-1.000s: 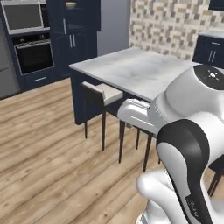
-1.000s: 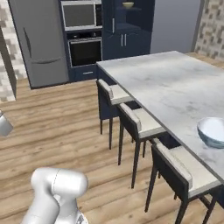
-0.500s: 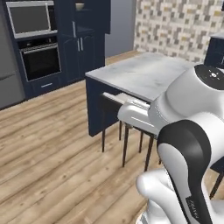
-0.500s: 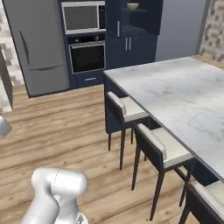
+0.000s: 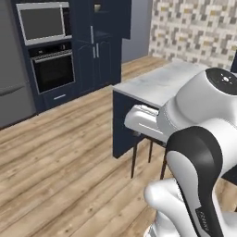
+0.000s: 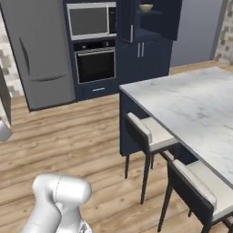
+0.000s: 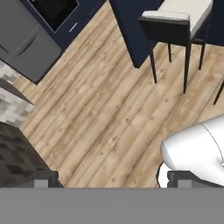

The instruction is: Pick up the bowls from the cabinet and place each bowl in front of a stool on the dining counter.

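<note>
A tan-yellow bowl (image 6: 145, 7) sits in the shelf recess of the tall navy cabinet (image 6: 148, 50), above its double doors. The left base view shows the same bowl (image 5: 97, 7) at the top of the cabinet (image 5: 99, 55). The marble dining counter (image 6: 195, 107) runs along the right, and two cushioned stools (image 6: 152, 132) are tucked against it. Its near corner (image 5: 159, 85) shows past my arm. My gripper (image 7: 112, 178) hangs open over bare wood floor, far from the cabinet, with nothing between its fingertips (image 7: 43, 178). One stool (image 7: 179, 17) stands ahead of it.
A grey fridge (image 6: 41, 54) stands at the left, with a built-in oven (image 6: 95, 63) and a microwave (image 6: 88, 20) between it and the cabinet. Open wood floor (image 5: 60, 152) stretches from the base to the cabinet. My own arm (image 5: 203, 139) blocks the lower right of the left base view.
The whole scene has shifted in both base views, so the base has moved. The cabinet and oven wall now look nearer and larger. The gripper has stayed open.
</note>
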Tool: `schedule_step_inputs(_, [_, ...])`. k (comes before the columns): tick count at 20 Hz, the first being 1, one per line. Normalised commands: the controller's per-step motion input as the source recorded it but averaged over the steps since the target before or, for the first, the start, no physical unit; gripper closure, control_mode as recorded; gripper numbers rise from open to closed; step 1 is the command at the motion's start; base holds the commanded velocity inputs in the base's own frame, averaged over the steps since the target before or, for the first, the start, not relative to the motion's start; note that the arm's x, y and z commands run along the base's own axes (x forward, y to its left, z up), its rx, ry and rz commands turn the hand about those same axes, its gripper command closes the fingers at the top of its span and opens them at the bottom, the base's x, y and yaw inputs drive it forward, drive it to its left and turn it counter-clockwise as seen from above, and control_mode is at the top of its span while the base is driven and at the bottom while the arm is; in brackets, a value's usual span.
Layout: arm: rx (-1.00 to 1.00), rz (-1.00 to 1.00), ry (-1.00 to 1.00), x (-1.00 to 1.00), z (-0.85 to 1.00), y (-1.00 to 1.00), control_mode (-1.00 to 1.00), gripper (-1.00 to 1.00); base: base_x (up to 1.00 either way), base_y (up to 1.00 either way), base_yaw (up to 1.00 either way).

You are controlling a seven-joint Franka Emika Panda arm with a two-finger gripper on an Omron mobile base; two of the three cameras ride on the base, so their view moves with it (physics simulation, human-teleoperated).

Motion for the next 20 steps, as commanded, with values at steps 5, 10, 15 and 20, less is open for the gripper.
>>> schedule_step_inputs(5, [0.0,0.0,0.0,0.0,0.0,0.0,1.0,-1.0,1.0,1.0,-0.04])
schedule_step_inputs(10, [0.0,0.0,0.0,0.0,0.0,0.0,1.0,-1.0,1.0,0.98,-0.01])
schedule_step_inputs(15, [0.0,0.0,0.0,0.0,0.0,0.0,1.0,-1.0,1.0,0.58,0.14])
schedule_step_inputs(20, [0.0,0.0,0.0,0.0,0.0,0.0,1.0,-1.0,1.0,0.31,0.16])
